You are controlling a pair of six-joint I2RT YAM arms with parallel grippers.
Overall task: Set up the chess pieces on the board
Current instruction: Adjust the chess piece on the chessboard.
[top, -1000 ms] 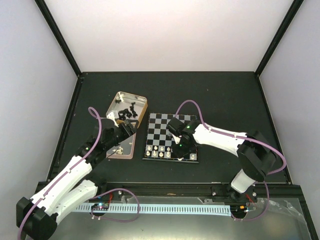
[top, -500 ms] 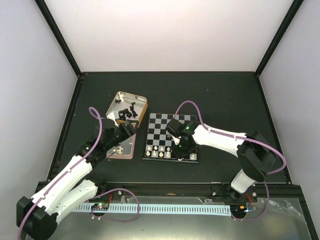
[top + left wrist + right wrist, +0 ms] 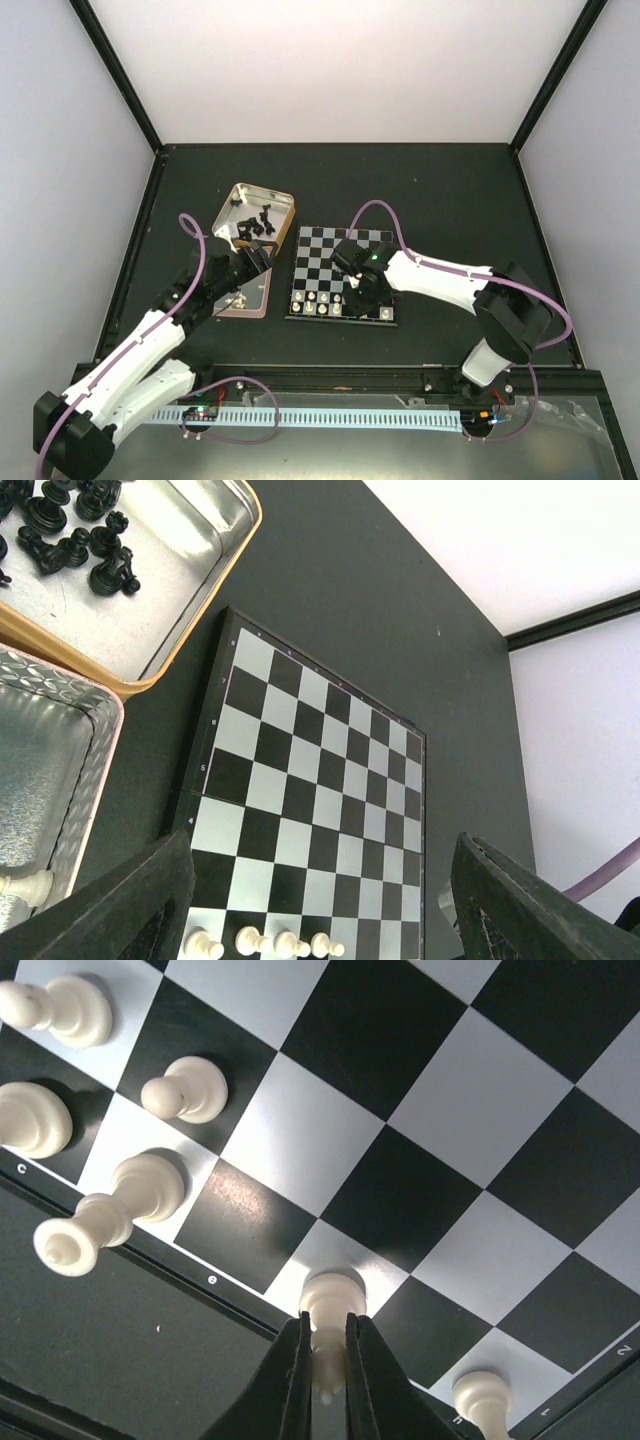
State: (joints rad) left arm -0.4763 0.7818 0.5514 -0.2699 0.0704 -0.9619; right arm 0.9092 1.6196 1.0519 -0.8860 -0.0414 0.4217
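Observation:
The board (image 3: 343, 270) lies in the middle of the table. My right gripper (image 3: 362, 292) hangs over its near right part. In the right wrist view it (image 3: 325, 1338) is shut on a cream-white piece (image 3: 331, 1305) whose base sits on a light square of the board's (image 3: 420, 1090) edge row. Several other white pieces (image 3: 185, 1088) stand to its left, and one (image 3: 485, 1400) to its right. My left gripper (image 3: 256, 250) is open and empty over the tins; in the left wrist view it (image 3: 320, 910) frames the board (image 3: 320, 780) and a row of white pawns (image 3: 265, 943).
A gold-rimmed tin (image 3: 283, 200) left of the board holds several black pieces (image 3: 70, 535). A pink-rimmed tin (image 3: 262, 300) nearer to me holds a white piece (image 3: 25, 885). Dark table edges and white walls surround the area.
My right gripper has barely moved over the board's near rows, still holding the white piece. The left arm has barely moved.

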